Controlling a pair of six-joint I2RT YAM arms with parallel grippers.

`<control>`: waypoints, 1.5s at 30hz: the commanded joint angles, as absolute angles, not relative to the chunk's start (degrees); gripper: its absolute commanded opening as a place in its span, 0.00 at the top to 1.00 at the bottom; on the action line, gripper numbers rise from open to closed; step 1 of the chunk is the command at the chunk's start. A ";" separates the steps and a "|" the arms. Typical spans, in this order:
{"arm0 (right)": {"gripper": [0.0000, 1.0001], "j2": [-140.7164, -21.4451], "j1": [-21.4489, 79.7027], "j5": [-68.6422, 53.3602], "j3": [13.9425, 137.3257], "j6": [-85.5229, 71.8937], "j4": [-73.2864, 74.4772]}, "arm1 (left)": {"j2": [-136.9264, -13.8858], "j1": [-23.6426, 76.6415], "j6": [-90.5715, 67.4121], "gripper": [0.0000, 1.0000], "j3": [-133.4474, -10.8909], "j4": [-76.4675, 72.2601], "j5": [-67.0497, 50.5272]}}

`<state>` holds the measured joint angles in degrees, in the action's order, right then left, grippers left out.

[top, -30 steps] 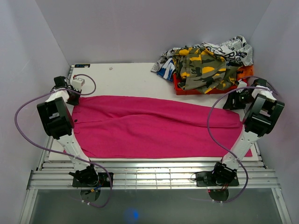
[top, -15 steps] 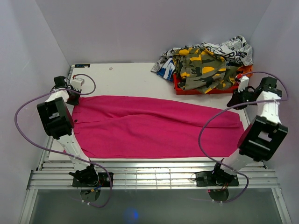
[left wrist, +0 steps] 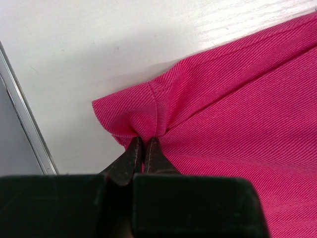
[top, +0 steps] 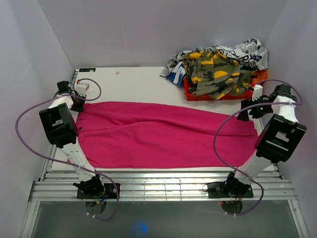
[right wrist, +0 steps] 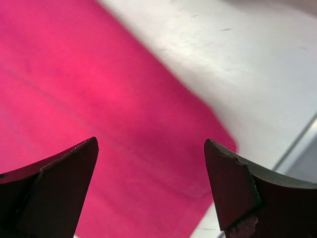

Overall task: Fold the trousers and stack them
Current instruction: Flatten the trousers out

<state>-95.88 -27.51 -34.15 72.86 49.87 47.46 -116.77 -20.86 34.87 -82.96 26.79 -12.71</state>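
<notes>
The trousers [top: 163, 134] lie flat across the desk [top: 133, 84], left edge to right edge. Your left gripper [left wrist: 143, 144] is pinching their far-left corner; your right gripper [right wrist: 151, 144] hangs spread wide over their far-right corner, by the desk's right edge.

Top view: steeply down from beyond the near edge of the table [top: 133, 82]. Wrist views: close on opposite ends of the trousers [top: 163, 134], right seemingly higher.

no text, label, brand or number legible anywhere, black-and-white printed garment [top: 250, 49] heaped behind the red bin [top: 188, 93] shows letter-like marks too small to read, small dark strip [top: 86, 69] on the table [top: 138, 84] far left of the bin, unreadable
</notes>
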 commanded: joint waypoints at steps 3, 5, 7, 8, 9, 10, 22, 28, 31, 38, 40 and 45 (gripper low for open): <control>0.10 -104.67 -28.65 -28.93 81.74 42.98 42.63 | -115.31 -20.30 34.72 1.00 -81.39 29.18 -13.18; 0.10 -107.47 -28.56 -27.69 82.26 43.59 42.10 | -115.31 -20.30 34.98 1.00 -81.21 29.18 -13.10; 0.09 -110.89 -28.39 -26.81 82.96 45.87 44.37 | -115.58 -20.30 35.07 1.00 -81.39 29.27 -12.83; 0.08 -112.22 -28.39 -26.89 84.10 46.66 45.69 | -115.66 -20.30 35.16 1.00 -81.56 29.18 -12.75; 0.03 -113.19 -28.39 -27.24 84.55 47.98 48.14 | -115.75 -20.30 35.16 1.00 -81.74 29.18 -12.57; 0.01 -114.16 -28.39 -27.77 84.90 48.86 49.38 | -115.93 -20.30 35.07 1.00 -82.09 29.27 -12.57; 0.92 -89.51 -28.30 -39.02 69.30 65.46 49.14 | -114.17 -20.30 34.72 1.00 -80.69 29.62 -12.31; 0.92 -61.21 -27.60 -35.78 45.13 89.43 42.10 | -113.99 -20.39 34.19 1.00 -79.63 29.18 -11.87; 0.92 -48.54 -27.60 -33.50 32.72 105.43 45.41 | -114.26 -20.30 33.66 1.00 -79.89 29.18 -12.30; 0.15 -36.57 -27.60 -34.89 29.70 119.97 65.73 | -114.61 -20.30 33.40 1.00 -80.51 29.44 -12.74; 0.05 -37.08 -27.60 -35.33 31.63 115.77 65.66 | -114.70 -20.30 33.14 1.00 -80.51 29.36 -12.83; 0.10 -48.05 -27.60 -36.55 42.60 99.02 67.14 | -115.14 -20.30 32.78 1.00 -80.51 29.53 -13.36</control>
